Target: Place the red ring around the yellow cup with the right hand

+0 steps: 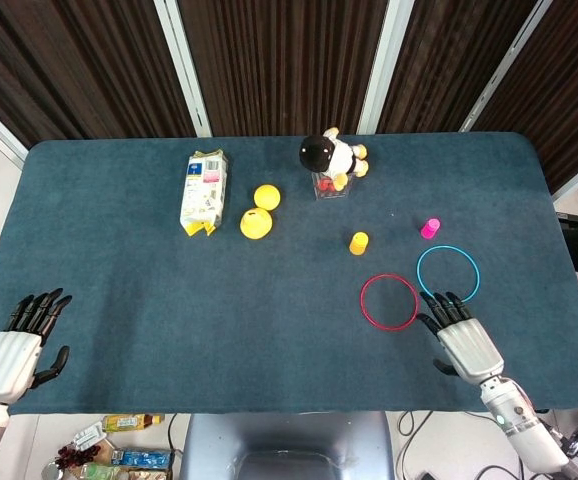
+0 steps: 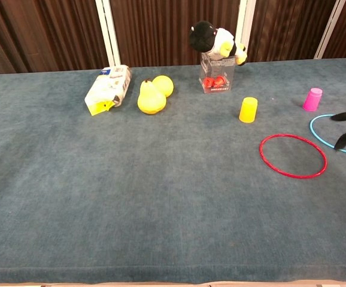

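Red ring point(image 1: 389, 301): lies flat on the worktop point(image 1: 169, 300), nothing inside it, just beside the blue ring point(image 1: 447, 274) and apart from it.
Yellow cup point(image 1: 359, 243): stands mouth down, a little beyond the red ring and outside it.
Right hand point(image 1: 463, 340): palm down over the near right of the worktop, fingers spread and holding nothing; its dark fingertips point(image 1: 441, 302) reach the near edge of the blue ring, close to the red ring's right side. Only the fingertips show at the right edge of the chest view.
Left hand point(image 1: 14, 350): at the near left corner of the worktop, fingers apart, released, holding nothing.
Pink cup point(image 1: 429, 228): mouth down just beyond the blue ring.
Plush toy point(image 1: 331, 155): black and white, sits on a clear box point(image 2: 216, 75) with red pieces inside, at the far side.
Carton point(image 1: 203, 192): lies on its side at the far left.
Yellow fruit point(image 1: 260, 211): two pieces, touching, just right of the carton.
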`<action>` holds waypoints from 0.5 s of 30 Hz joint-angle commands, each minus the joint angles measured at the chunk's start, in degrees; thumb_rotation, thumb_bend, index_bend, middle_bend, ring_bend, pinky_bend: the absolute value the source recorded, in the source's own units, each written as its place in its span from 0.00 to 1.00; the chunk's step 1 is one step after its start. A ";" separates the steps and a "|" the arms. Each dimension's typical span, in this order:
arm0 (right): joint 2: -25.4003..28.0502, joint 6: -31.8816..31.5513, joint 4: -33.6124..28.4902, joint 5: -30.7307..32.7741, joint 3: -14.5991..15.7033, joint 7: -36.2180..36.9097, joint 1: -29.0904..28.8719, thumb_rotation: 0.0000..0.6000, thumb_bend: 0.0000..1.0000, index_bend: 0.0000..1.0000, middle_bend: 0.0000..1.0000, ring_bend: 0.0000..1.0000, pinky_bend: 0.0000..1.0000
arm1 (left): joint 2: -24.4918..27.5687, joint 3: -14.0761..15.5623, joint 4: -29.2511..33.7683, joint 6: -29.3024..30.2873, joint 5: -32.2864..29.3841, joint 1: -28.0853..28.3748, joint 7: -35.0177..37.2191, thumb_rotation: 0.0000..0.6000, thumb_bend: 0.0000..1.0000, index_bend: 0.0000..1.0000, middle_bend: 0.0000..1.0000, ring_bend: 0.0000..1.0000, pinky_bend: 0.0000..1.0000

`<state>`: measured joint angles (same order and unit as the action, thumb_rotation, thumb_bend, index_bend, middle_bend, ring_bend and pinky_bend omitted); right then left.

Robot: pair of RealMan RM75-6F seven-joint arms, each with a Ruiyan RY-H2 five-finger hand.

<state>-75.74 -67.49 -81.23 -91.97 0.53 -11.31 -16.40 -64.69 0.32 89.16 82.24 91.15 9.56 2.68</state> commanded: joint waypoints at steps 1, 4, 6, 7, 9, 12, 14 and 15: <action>-4.19 2.59 5.30 -0.30 -0.26 4.10 -3.17 1.00 0.33 0.50 0.00 0.00 0.00 | 0.20 0.28 0.02 0.36 0.62 -0.10 0.38 1.00 0.46 0.00 0.00 0.00 0.04; -6.28 3.22 8.52 -0.62 -0.34 6.00 -4.31 1.00 0.37 0.56 0.00 0.00 0.00 | 0.40 0.32 0.02 0.64 0.68 -0.25 0.62 1.00 0.46 0.00 0.00 0.00 0.04; -7.42 3.58 10.37 -0.39 -0.57 6.94 -4.86 1.00 0.37 0.57 0.01 0.00 0.00 | 0.47 0.29 -0.01 0.73 0.39 -0.42 0.65 1.00 0.46 0.00 0.00 0.00 0.04; -8.12 3.85 11.47 -0.25 -0.72 7.83 -5.27 1.00 0.38 0.58 0.01 0.00 0.00 | 0.56 0.27 0.00 0.85 0.21 -0.55 0.68 1.00 0.46 0.00 0.00 0.00 0.04; -9.12 4.48 13.07 -0.08 -0.86 9.21 -5.97 1.00 0.40 0.59 0.02 0.00 0.00 | 0.69 0.24 0.02 0.95 0.03 -0.68 0.76 1.00 0.46 0.00 0.00 0.00 0.04; -10.55 5.80 15.14 0.20 -1.00 10.06 -7.20 1.00 0.44 0.59 0.02 0.00 0.00 | 0.88 0.26 0.09 1.18 -0.05 -0.88 0.94 1.00 0.46 0.00 0.00 0.00 0.04; -11.39 5.73 16.06 0.00 -1.01 10.25 -7.73 1.00 0.45 0.60 0.02 0.00 0.00 | 0.97 0.27 0.14 1.39 -0.03 -1.02 1.08 1.00 0.46 0.00 0.00 0.00 0.04; -11.74 5.57 16.41 -0.12 -0.97 10.57 -7.94 1.00 0.45 0.61 0.02 0.00 0.00 | 0.98 0.24 0.12 1.60 0.02 -1.11 1.05 1.00 0.47 0.00 0.00 0.00 0.04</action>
<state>-87.15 -61.89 -65.13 -91.99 -0.42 -1.05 -24.09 -63.73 0.58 89.28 83.75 91.14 8.51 3.74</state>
